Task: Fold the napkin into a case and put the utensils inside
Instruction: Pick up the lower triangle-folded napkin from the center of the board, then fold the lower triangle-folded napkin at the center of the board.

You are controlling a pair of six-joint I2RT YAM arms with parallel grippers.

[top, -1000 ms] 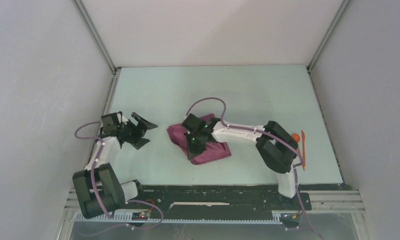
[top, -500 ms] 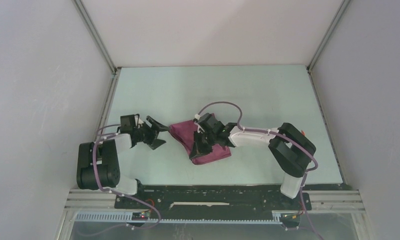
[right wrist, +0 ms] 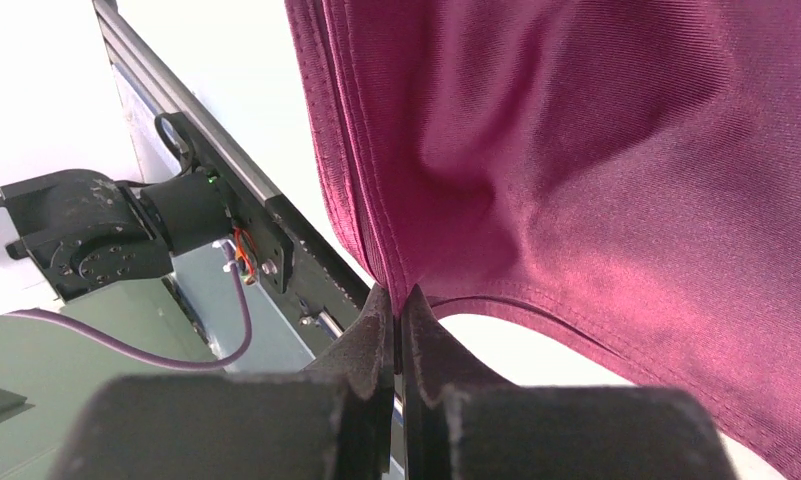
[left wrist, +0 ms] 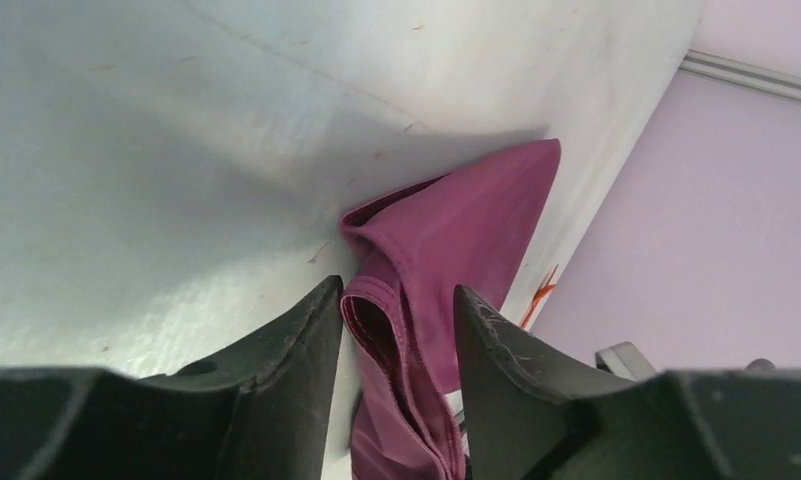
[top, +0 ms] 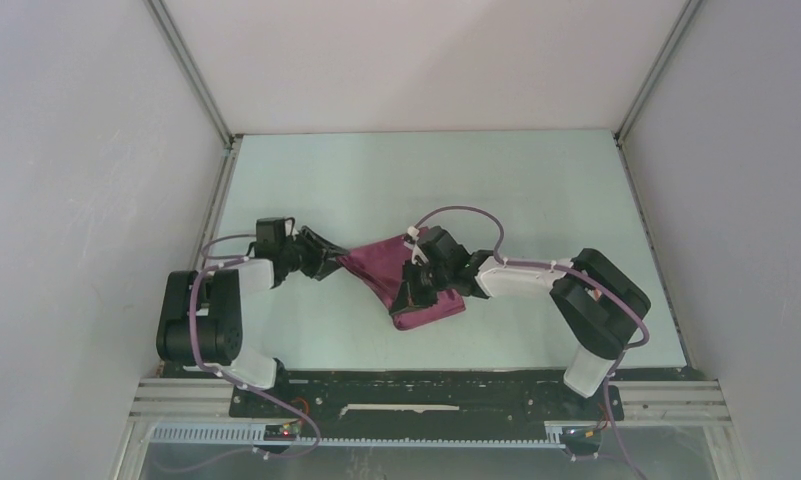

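The maroon napkin (top: pixel 381 268) is folded into a bunched, roughly triangular shape at the table's middle. My right gripper (top: pixel 413 291) is shut on its near hem (right wrist: pixel 446 290), and the cloth (right wrist: pixel 576 150) hangs lifted above those fingers. My left gripper (top: pixel 328 262) is at the napkin's left corner. Its jaws are open, with the layered hem (left wrist: pixel 391 310) between them and a gap on the right finger's (left wrist: pixel 486 340) side. One thin orange utensil (left wrist: pixel 542 290) shows far off by the wall. In the top view the utensils are hidden behind the right arm.
Grey enclosure walls close in the pale table (top: pixel 426 180) on the left, back and right. A black rail (top: pixel 426 385) with the arm bases runs along the near edge. The left arm's base (right wrist: pixel 86 235) and purple cable show in the right wrist view.
My left gripper has swung right to the napkin's left corner and its jaws have narrowed around the hem. The right gripper has drawn the napkin slightly right, stretching it.
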